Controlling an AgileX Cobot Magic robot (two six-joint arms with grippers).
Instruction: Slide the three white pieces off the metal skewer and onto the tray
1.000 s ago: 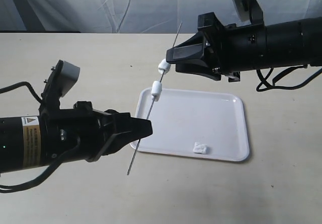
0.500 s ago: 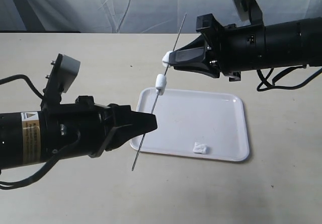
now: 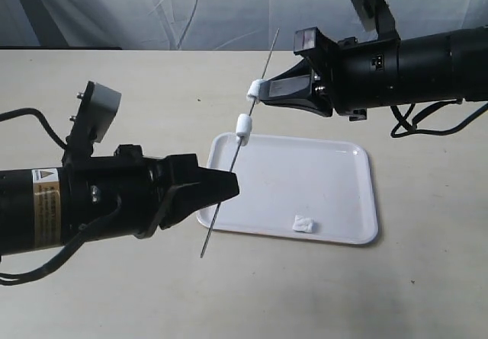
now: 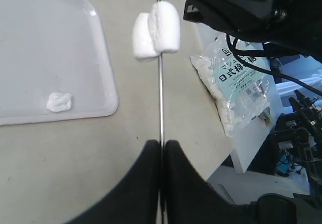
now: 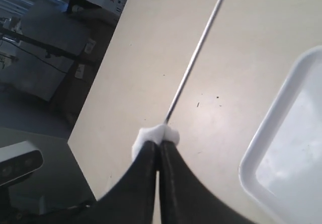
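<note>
The metal skewer point(image 3: 229, 173) hangs tilted over the table, and my left gripper point(image 3: 221, 194) is shut on its lower part, as the left wrist view shows with the skewer point(image 4: 160, 98) running between the closed fingers. Two white pieces are threaded on it: an upper piece point(image 3: 252, 90) and a lower piece point(image 3: 243, 126). My right gripper point(image 3: 261, 92) is shut on the upper piece point(image 5: 151, 135). The third white piece point(image 3: 305, 223) lies on the tray point(image 3: 305, 175), near its front edge. In the left wrist view the two threaded pieces point(image 4: 157, 30) overlap.
A clear bag of marshmallows point(image 4: 236, 88) lies at the table's edge, seen in the left wrist view. The tray point(image 4: 50, 43) sits below and right of the skewer. A white cloth backdrop point(image 3: 191, 7) hangs behind the table.
The right gripper has closed on the upper piece. The left gripper and skewer have shifted a little to the right and up, and the two threaded pieces ride higher.
</note>
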